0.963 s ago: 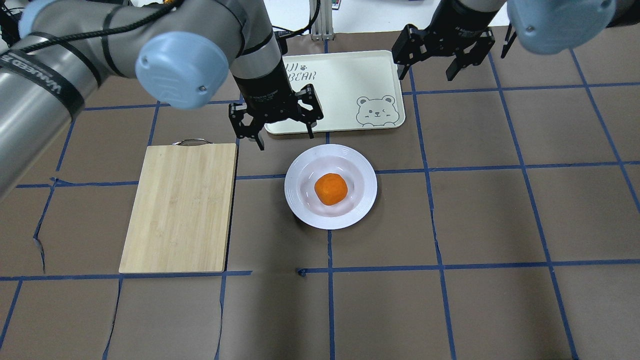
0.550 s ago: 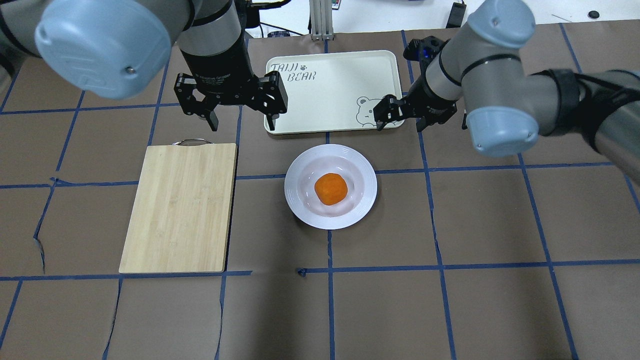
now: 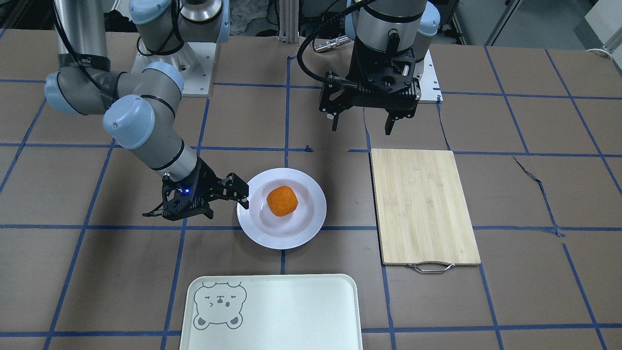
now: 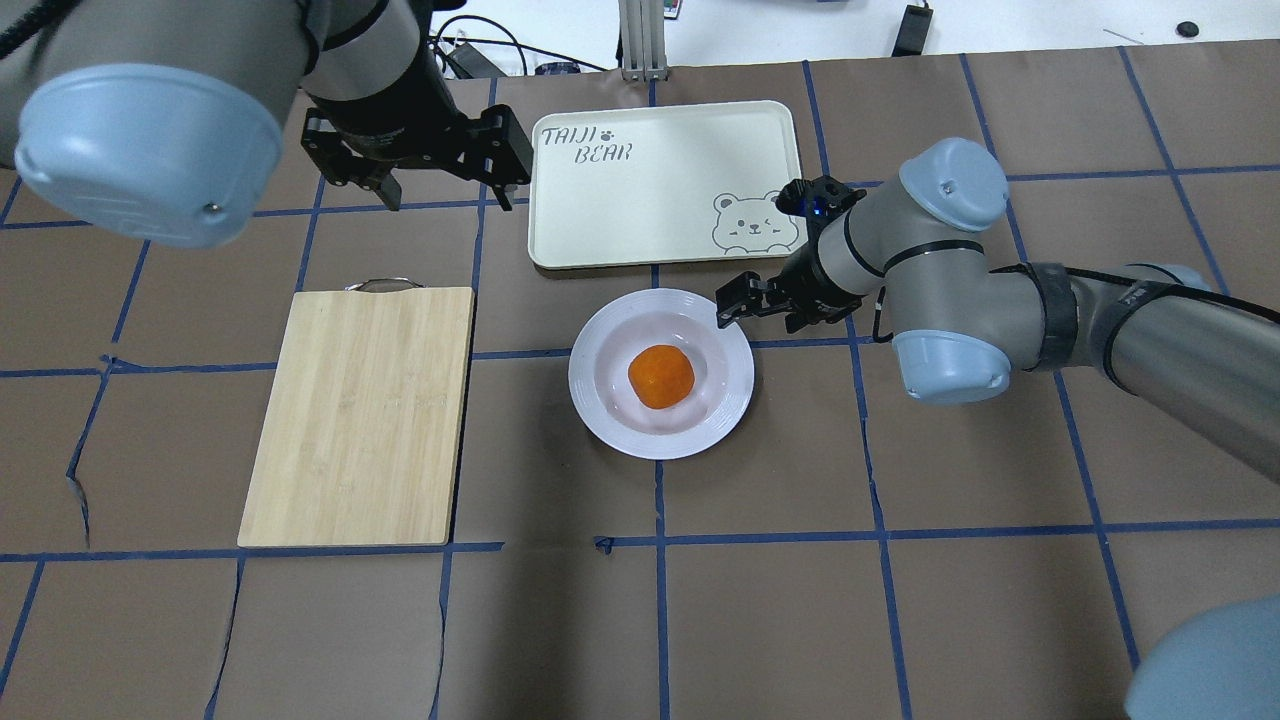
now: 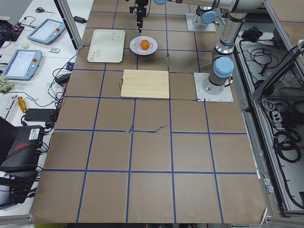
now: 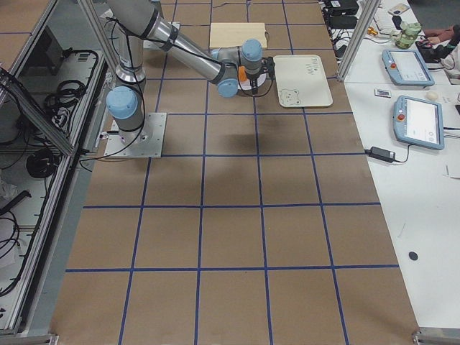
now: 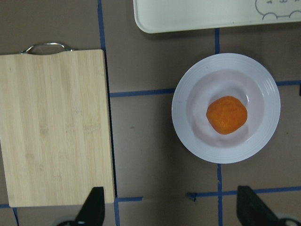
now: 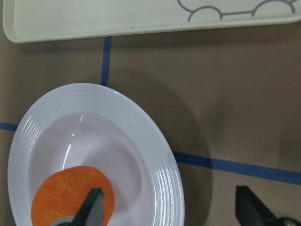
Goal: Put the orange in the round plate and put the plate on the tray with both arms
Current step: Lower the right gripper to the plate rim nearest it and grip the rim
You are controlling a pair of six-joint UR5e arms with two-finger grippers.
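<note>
White and glossy, the plate (image 4: 604,425) holds the lumpy orange (image 4: 660,377) in its shallow dip, just short of the smooth cream tray (image 4: 660,190). Overhead, we see the right gripper (image 4: 755,305) spread wide and empty at the ridged rim; the left gripper (image 4: 448,195) hangs high, just as wide, empty too. Right wrist view: fingers (image 8: 89,212) either side of that rim, so we reckon a pinch is next.

Overhead and front views oppose each other, both steep; end views distant. Wrist cameras look straight down, sharing the round plate (image 7: 183,117): 3 o'clock in left, 8 o'clock in nearer right.
</note>
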